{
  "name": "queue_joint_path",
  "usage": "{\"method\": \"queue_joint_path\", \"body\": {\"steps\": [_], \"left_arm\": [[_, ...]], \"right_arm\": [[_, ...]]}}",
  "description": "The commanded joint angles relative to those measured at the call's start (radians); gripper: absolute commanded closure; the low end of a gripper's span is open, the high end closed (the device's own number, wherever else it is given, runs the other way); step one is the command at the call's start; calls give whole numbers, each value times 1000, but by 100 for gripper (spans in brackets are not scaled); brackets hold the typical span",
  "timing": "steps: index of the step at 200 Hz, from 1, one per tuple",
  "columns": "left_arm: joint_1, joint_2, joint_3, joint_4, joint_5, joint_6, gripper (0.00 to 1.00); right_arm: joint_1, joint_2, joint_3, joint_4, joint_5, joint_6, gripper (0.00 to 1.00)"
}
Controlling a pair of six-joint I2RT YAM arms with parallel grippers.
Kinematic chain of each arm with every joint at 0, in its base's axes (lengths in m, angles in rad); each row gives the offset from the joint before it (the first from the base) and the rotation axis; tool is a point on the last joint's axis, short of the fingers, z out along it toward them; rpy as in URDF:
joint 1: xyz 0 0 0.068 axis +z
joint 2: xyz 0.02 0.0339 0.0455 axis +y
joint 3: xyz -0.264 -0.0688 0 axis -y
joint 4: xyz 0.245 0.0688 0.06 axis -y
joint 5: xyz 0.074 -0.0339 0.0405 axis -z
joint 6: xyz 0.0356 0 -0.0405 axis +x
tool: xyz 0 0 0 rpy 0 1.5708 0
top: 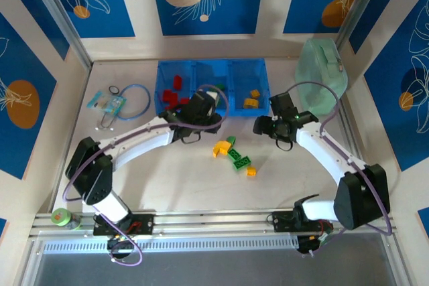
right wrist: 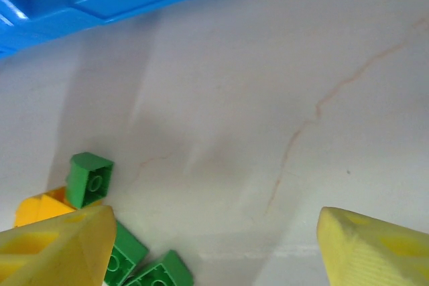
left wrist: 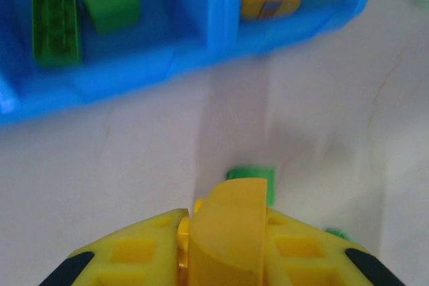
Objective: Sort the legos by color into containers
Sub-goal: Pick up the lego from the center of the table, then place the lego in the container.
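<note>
My left gripper (top: pixel 204 113) hangs just in front of the blue tray (top: pixel 194 65), shut on a yellow curved lego (left wrist: pixel 228 229). Red legos (top: pixel 173 92) lie in the tray's left container. The middle one holds green legos (left wrist: pixel 57 25), the right one yellow legos (top: pixel 251 98). Loose legos lie mid-table: a yellow one (top: pixel 220 149), green ones (top: pixel 239 160) and a small orange one (top: pixel 251 171). My right gripper (top: pixel 263 126) hovers open to the right of that pile, nothing between its fingers (right wrist: pixel 60 246). Green legos (right wrist: pixel 89 177) and a yellow one (right wrist: pixel 40 209) sit by its left finger.
A pale mint-green case (top: pixel 322 72) stands at the back right, close to the tray. A looped blue cable (top: pixel 134 102) and a small packet (top: pixel 107 103) lie at the back left. A green tape roll (top: pixel 62 217) sits on the near rail.
</note>
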Motion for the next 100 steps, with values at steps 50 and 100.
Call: {"method": "queue_joint_path", "body": {"steps": [50,100], "left_arm": [[46,353,541,-159,42,127,76],[70,603,904,-255,57,161,75]], "right_arm": [[-23,-138,-98,-35,14,47,21],[-24,-200,-126,-49,1,53,21]]}}
